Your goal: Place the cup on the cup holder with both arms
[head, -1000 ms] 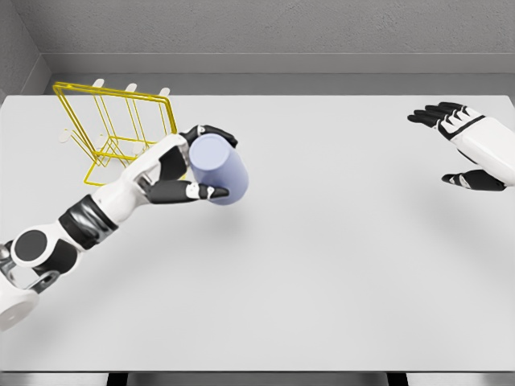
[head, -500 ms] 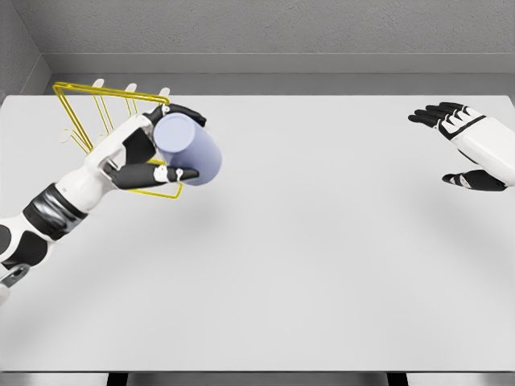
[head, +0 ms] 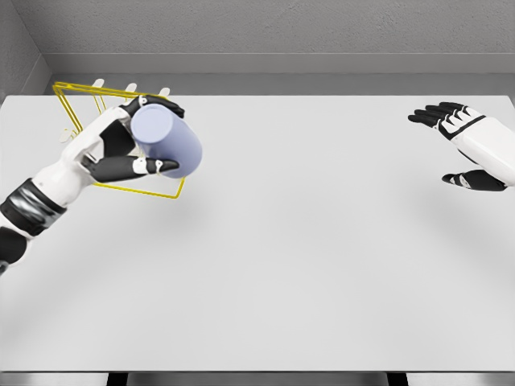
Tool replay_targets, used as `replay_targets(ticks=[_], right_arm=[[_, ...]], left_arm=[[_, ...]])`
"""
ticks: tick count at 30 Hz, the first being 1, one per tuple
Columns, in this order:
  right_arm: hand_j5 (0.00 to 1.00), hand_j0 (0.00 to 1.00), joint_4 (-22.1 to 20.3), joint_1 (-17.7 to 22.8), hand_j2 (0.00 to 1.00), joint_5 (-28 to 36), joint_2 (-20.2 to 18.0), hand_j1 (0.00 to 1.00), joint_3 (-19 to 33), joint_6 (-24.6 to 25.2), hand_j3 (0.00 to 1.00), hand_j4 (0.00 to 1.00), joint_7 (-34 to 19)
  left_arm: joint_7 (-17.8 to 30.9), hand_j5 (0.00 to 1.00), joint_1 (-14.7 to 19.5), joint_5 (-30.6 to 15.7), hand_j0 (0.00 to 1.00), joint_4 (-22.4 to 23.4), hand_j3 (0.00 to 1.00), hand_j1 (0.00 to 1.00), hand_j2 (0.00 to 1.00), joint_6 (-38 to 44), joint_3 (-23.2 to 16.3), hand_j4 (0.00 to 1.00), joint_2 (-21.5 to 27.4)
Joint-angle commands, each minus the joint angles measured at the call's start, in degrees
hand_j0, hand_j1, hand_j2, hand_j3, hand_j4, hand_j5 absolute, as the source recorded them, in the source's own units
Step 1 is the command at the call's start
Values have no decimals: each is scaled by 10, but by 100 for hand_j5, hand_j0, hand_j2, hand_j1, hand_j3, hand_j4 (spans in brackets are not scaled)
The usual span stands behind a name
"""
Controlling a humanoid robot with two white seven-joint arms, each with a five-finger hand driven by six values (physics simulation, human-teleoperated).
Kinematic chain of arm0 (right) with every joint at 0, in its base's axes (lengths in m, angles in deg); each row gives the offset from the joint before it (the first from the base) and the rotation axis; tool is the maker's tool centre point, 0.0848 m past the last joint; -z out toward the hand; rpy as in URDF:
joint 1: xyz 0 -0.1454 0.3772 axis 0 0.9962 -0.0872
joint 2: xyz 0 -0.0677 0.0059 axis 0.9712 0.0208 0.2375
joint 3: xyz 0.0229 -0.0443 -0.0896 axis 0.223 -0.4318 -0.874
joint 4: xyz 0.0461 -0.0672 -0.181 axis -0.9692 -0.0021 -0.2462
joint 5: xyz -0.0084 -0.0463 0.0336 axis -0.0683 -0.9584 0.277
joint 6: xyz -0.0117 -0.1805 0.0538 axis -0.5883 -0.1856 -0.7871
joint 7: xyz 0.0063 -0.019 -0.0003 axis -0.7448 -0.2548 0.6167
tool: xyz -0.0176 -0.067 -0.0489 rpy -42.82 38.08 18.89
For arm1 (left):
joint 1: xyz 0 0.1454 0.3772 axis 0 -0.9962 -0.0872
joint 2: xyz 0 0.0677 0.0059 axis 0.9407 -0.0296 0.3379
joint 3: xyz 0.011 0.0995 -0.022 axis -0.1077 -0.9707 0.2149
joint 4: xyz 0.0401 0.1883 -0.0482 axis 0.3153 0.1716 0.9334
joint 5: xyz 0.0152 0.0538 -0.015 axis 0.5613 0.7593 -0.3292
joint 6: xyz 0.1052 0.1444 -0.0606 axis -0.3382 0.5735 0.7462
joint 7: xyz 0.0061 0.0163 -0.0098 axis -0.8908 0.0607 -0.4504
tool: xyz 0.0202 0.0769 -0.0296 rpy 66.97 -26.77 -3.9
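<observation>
1. The left robot hand [head: 121,153] has carried the pale lavender cylindrical cup [head: 165,141] leftward, gripping it in front of the yellow wire cup holder [head: 68,100].
2. Cup not yet seated; right robot hand [head: 467,145] hovers wide open, empty.

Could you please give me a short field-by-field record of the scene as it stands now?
cup: pale lavender cylindrical cup, tilted, held above the table
holder: yellow wire cup holder at far left, partly behind the hand
left hand: left hand gripping the cup
right hand: right hand open, at right edge, holding nothing
surface: white table
</observation>
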Motion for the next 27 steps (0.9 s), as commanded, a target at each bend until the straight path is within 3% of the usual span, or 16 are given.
replay_targets(ticks=[1, 15, 27], right_arm=[[100, 100, -1, 0, 100, 4, 0, 100, 0, 1, 100, 100, 0], [100, 100, 0, 0, 100, 3, 0, 100, 0, 1, 100, 100, 0], [100, 100, 0, 1, 100, 3, 0, 100, 0, 1, 100, 100, 0]], left_arm=[[0, 53, 0, -8, 53, 5, 53, 53, 53, 0, 6, 53, 3], [0, 54, -1, -26, 54, 46, 54, 54, 54, 1, 11, 54, 3], [-1, 55, 0, -41, 55, 50, 55, 55, 55, 1, 12, 55, 10]])
